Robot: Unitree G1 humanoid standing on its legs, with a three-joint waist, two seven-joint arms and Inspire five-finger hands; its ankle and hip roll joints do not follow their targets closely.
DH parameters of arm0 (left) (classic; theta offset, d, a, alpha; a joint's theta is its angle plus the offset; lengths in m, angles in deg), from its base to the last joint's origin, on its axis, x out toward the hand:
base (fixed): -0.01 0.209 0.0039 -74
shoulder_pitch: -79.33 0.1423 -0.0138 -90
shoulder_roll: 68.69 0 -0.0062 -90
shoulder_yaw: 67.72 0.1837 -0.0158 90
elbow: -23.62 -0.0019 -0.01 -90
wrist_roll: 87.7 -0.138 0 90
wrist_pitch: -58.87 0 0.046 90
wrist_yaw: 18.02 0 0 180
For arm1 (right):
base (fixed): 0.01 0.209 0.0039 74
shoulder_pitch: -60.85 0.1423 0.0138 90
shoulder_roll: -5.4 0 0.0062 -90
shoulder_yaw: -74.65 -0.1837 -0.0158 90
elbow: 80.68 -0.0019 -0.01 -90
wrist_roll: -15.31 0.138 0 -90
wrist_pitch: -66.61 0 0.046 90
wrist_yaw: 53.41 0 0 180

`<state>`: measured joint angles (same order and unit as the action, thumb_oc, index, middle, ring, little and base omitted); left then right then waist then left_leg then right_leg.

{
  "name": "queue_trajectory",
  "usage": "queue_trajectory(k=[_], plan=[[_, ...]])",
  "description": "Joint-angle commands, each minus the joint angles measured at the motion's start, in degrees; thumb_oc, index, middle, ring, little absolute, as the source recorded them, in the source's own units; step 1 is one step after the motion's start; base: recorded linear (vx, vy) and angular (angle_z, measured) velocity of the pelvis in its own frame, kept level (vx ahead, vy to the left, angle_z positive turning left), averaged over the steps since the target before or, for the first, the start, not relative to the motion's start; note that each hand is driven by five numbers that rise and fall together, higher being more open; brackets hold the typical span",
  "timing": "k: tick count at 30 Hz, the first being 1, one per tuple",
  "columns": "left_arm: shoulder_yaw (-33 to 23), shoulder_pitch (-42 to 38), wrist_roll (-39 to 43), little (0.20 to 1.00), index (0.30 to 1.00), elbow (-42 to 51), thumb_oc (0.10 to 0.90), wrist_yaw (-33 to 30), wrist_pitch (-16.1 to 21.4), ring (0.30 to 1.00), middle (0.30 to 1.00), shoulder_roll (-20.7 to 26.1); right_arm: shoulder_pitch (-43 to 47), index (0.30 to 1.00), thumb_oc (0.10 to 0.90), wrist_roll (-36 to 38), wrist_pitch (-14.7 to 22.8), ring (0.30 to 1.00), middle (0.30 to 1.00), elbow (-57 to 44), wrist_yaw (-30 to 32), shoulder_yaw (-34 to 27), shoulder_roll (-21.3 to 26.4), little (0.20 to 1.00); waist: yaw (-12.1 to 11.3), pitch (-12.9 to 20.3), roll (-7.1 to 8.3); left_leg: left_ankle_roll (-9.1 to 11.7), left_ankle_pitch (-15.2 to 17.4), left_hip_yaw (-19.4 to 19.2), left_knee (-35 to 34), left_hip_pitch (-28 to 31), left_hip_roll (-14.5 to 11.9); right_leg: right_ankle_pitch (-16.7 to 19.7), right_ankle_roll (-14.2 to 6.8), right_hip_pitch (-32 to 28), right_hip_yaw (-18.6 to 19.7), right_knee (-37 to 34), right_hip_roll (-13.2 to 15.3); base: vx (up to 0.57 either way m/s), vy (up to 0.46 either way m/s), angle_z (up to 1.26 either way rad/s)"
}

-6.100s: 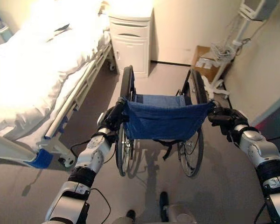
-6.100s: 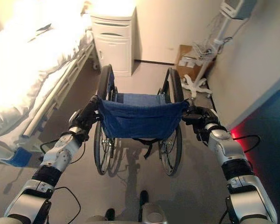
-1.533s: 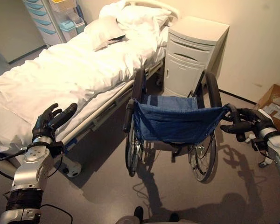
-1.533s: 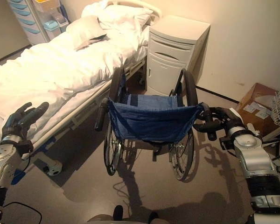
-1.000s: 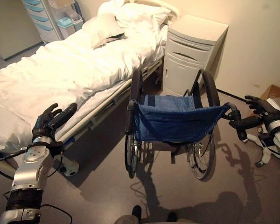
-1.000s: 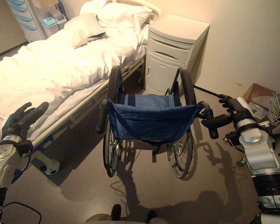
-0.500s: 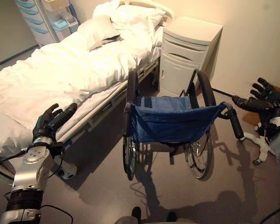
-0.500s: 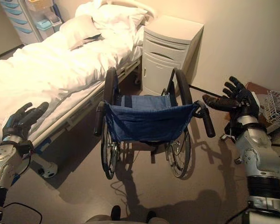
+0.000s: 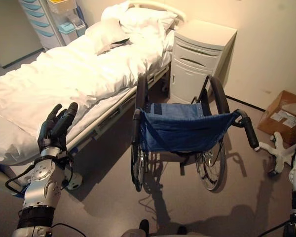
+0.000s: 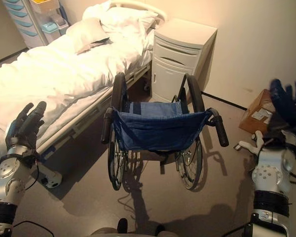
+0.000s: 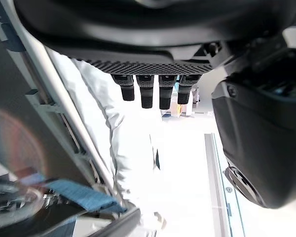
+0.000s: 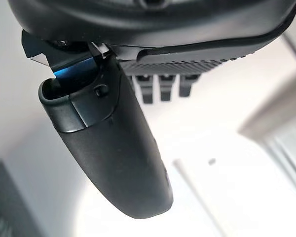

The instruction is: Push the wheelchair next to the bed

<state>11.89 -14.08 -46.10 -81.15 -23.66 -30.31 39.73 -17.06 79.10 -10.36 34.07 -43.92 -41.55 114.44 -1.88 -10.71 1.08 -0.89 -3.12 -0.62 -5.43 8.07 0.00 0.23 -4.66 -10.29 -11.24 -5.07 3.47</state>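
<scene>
- Left eye view shows the wheelchair [image 9: 187,133] standing on the floor just beside the bed [image 9: 64,79], its back facing the robot, near a white bedside cabinet [image 9: 200,59]
- Left robot hand [image 9: 56,129] is raised with straight fingers, holding nothing
- Right robot hand [image 10: 286,106] is raised well apart from the wheelchair, fingers spread, empty
- A cardboard box [image 9: 285,114] sits by the wall

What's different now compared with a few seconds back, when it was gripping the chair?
Both hands have let go of the wheelchair. The left hand came off first and is raised open near the bed; the right hand released its push handle and lifted away, open. The wheelchair now stands beside the bed, by the bedside cabinet.
</scene>
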Motion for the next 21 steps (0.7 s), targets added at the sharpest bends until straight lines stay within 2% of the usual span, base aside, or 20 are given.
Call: queue_trajectory(k=[1,6,8,11,12,14,15,17,19,21], plan=[[-2.1,0.45,2.21,0.9,0.9,-0.57,0.8,6.84,6.8,0.9,0.9,-0.09,-2.15,0.9,0.8,-1.09,4.61,0.9,0.9,1.61,-2.92,-1.66,1.13,0.9,-0.02,6.95,0.21,0.53,5.74,-4.94,0.43,2.08,2.03,1.56,-0.95,1.51,2.78,0.07,-0.9,-0.03,-0.001,-0.05],[-1.12,2.52,4.26,0.9,0.9,-4.25,0.8,12.21,6.5,0.9,0.9,-5.61,-6.01,0.9,0.8,-7.54,3.76,0.9,0.9,6.48,-4.27,-0.16,-5.41,0.9,0.12,6.19,-0.09,0.33,5.65,-5.18,0.43,1.93,1.97,1.91,-0.85,1.75,2.87,0.07,-0.78,-0.03,-0.005,-0.1],[-0.34,2.65,5.39,0.9,0.9,-8.26,0.8,14.11,7.47,0.9,0.9,-8.39,-7.53,0.9,0.8,-9.81,4.63,0.9,0.9,9.63,-5.14,2.23,-7.95,0.9,0.33,5.85,-0.18,0.23,5.7,-5.39,0.43,1.95,1.97,2.03,-0.84,1.84,3.0,0.07,-0.79,0.0,0.0,0.0],[0.27,2.98,6.25,0.9,0.9,-11.72,0.8,15.0,8.09,0.9,0.9,-10.55,-9.11,0.9,0.8,-12.91,3.4,0.9,0.9,11.58,-5.11,4.27,-9.88,0.9,0.59,5.53,-0.22,0.17,5.7,-5.57,0.43,1.99,1.97,2.12,-0.8,1.87,3.04,0.07,-0.77,0.0,0.0,0.0],[0.48,3.64,6.86,0.9,0.9,-15.92,0.8,16.41,9.21,0.9,0.9,-12.98,-10.89,0.9,0.8,-15.49,2.86,0.9,0.9,14.05,-5.36,6.46,-12.17,0.9,0.88,5.35,-0.24,0.15,5.69,-5.81,0.43,1.99,1.99,2.22,-0.79,1.92,3.08,0.07,-0.76,0.0,0.0,0.0],[0.62,4.39,6.54,0.9,0.9,-18.49,0.8,16.36,10.03,0.9,0.9,-14.51,-12.25,0.9,0.8,-18.06,2.13,0.9,0.9,16.21,-5.84,7.8,-13.81,0.9,1.05,5.2,-0.24,0.05,5.73,-5.85,0.43,1.95,2.02,2.25,-0.77,2.01,3.23,0.07,-0.75,0.0,0.0,0.0],[1.12,5.38,5.0,0.9,0.9,-21.32,0.8,15.65,10.34,0.9,0.9,-16.09,-13.9,0.9,0.8,-23.14,1.36,0.9,0.9,19.27,-5.96,10.02,-15.77,0.9,1.16,4.93,-0.24,-0.08,5.68,-5.84,0.43,1.91,2.06,2.27,-0.72,2.07,3.45,0.07,-0.83,0.0,0.0,0.0],[1.56,5.82,4.39,0.9,0.9,-22.84,0.8,15.16,10.92,0.9,0.9,-16.58,-14.46,0.9,0.8,-25.21,0.92,0.9,0.9,20.62,-5.56,11.61,-16.28,0.9,1.19,4.8,-0.23,-0.13,5.61,-5.91,0.43,1.89,2.05,2.3,-0.62,2.1,3.46,0.07,-0.84,-0.02,-0.007,0.0],[3.03,7.07,1.63,0.9,0.9,-27.5,0.8,13.53,12.31,0.9,0.9,-17.5,-15.82,0.9,0.8,-31.78,-0.68,0.9,0.9,26.23,-6.42,15.38,-17.83,0.9,1.17,4.34,-0.21,-0.25,5.47,-5.98,0.43,1.72,2.06,2.32,-0.43,2.26,3.71,0.07,-0.98,-0.05,-0.015,0.0],[4.03,7.37,-0.65,0.9,0.9,-30.12,0.8,12.31,12.97,0.9,0.9,-17.71,-16.05,0.9,0.8,-34.74,-1.49,0.9,0.9,29.69,-7.19,17.33,-17.98,0.9,1.14,4.12,-0.23,-0.34,5.4,-5.84,0.43,1.63,2.11,2.37,-0.33,2.35,3.9,0.07,-1.11,-0.02,-0.005,0.0]])
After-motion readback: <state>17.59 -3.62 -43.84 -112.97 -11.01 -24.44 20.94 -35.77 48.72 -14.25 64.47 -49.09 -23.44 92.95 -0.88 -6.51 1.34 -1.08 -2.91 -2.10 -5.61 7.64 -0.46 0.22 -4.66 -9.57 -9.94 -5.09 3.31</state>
